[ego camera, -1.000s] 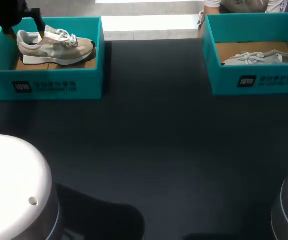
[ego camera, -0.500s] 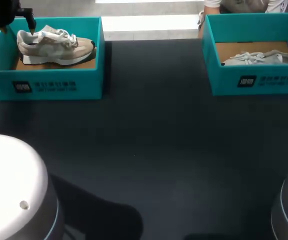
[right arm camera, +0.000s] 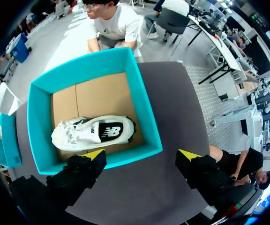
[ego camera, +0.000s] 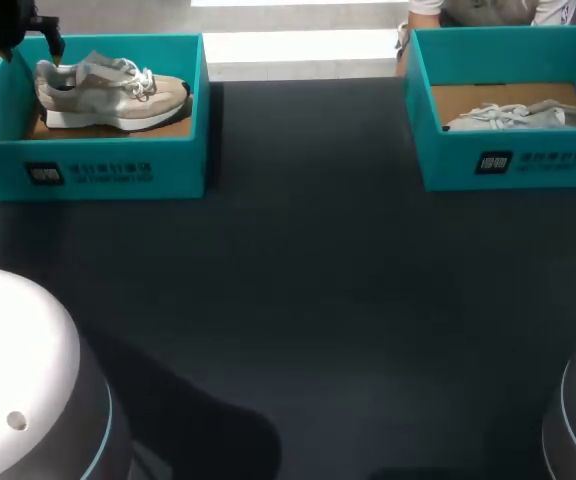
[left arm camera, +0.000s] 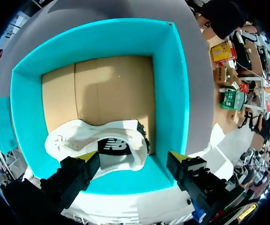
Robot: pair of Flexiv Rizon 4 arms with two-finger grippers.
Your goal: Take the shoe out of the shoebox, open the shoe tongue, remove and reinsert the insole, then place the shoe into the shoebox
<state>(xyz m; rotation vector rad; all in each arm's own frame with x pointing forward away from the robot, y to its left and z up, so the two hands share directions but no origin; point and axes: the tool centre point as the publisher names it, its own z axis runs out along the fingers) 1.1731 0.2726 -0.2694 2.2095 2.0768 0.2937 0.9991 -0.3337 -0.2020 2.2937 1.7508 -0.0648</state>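
I am holding my left claw [left arm camera: 132, 158] over the heel end of the left shoebox [left arm camera: 172, 93]. Its two yellow-tipped fingers are spread wide apart and gripping nothing. The left shoe [left arm camera: 102, 140] is lying inside that box on the cardboard floor, just under and ahead of the claw. Its open collar, with the insole showing, is sitting between my fingers but nearer one of them, while the other fingertip is hanging by the box's corner. In the head view the shoe is standing on its sole, toe pointing toward the table's middle, and the claw is hovering above the box's far outer corner, by the heel.

My right claw [right arm camera: 142, 155] is also standing open, with nothing between its fingers. It is hanging over the table [right arm camera: 144, 197], just short of the right shoebox [right arm camera: 146, 112]. The right shoe [right arm camera: 90, 133] is lying in that box ahead of the claw, close to the near wall and apart from both fingers.
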